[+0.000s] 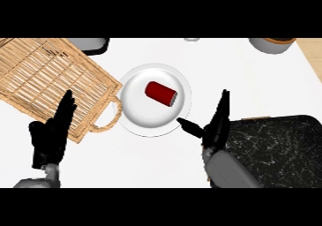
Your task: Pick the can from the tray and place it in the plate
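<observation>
The can (162, 93) lies on the plate (138, 115); I judge placement done. My right hand (214, 126) and left hand (54, 132) are open, empty; next I'd retract.

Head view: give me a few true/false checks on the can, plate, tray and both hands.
1. The red can lies on its side on the white plate. True.
2. The can sits in the wicker tray. False: the tray holds no can; the can is on the plate.
3. The right hand is curled round the can. False: its fingers are straight and it is apart from the can, at the plate's right rim.
4. The left hand is open, over the tray's near edge. True.
5. The plate lies left of the tray. False: it lies right of the tray, by its handle.
</observation>
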